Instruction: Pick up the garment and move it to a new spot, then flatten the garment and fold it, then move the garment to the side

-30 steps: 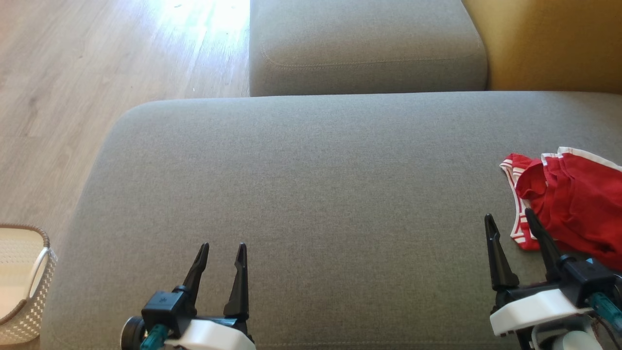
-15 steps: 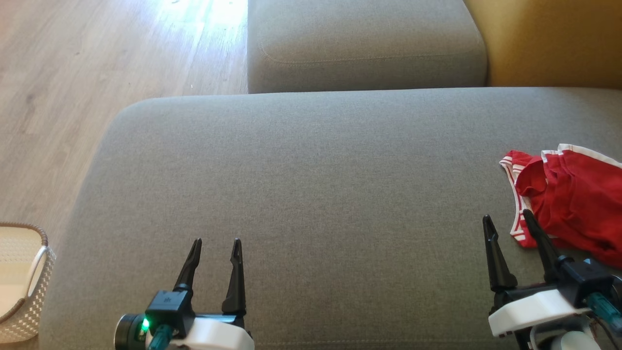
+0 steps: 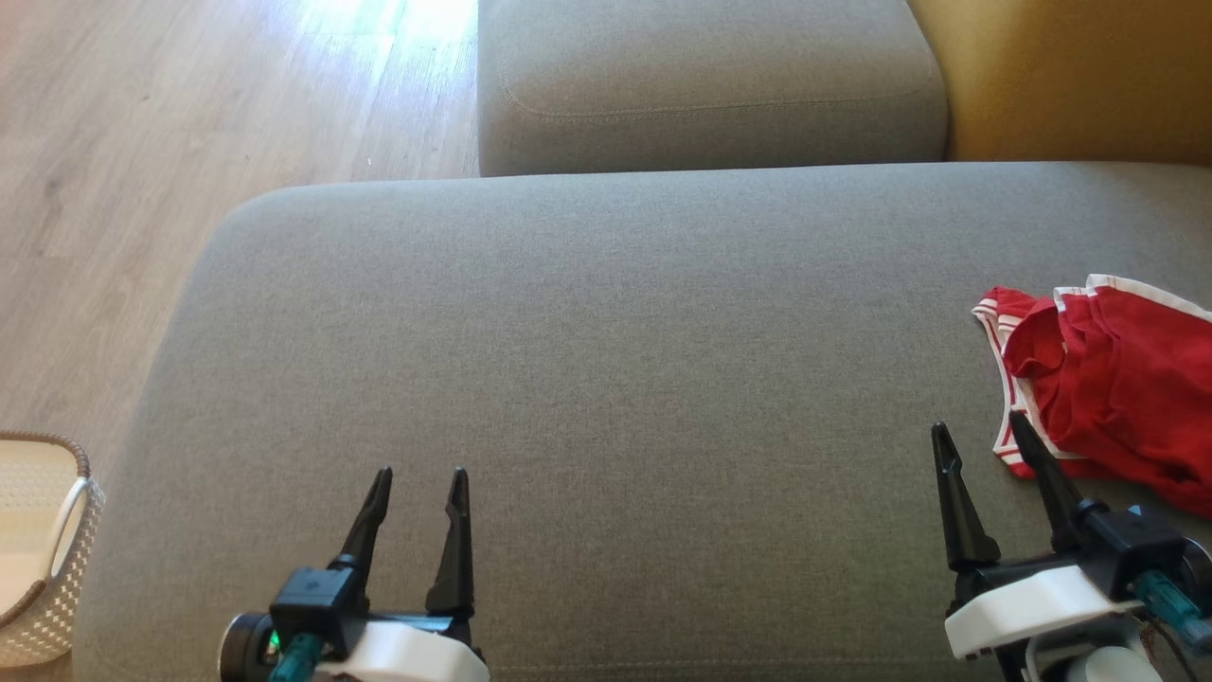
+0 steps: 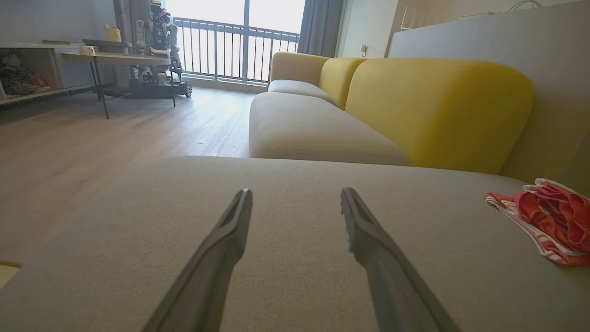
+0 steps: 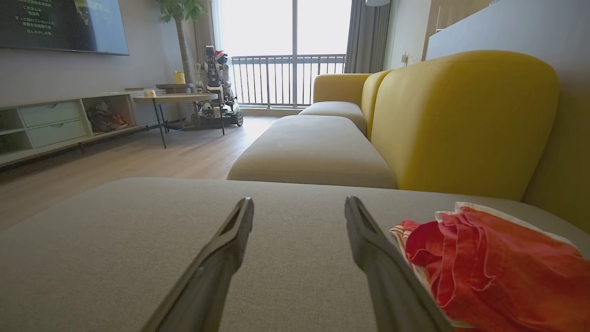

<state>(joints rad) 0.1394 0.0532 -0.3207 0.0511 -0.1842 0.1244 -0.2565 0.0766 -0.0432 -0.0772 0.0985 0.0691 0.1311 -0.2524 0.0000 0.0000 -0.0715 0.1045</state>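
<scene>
Head view, far left: woven basket point(image 3: 52, 530) cropped by the frame edge, set on the pale wood floor point(image 3: 142, 142) just beside the grey seat cushion point(image 3: 606, 379). At the lower left, left jaws apart and holding nothing, fingers point(image 3: 454, 549) over bare fabric near the cushion's front edge, wrist partly cut off at the bottom. From there across the middle, a wide open stretch of cushion: rounded corner at the far left, straight far edge meeting a second grey cushion point(image 3: 710, 85). Yellow backrest point(image 3: 1070, 76) at the upper right. At the lower right, right jaws likewise apart and empty, the outer finger crossing in front of the white-striped hem of the red garment point(image 3: 1117, 388); touching or just above it, cannot tell. Garment crumpled at the cushion's right end and running out of frame, full extent hidden. Left wrist view: another robot point(image 4: 159, 27) parked on the floor before a bright railed window point(image 4: 230, 27). Right wrist view: dark screen point(image 5: 60, 23) on the left wall, its text too small to read.
</scene>
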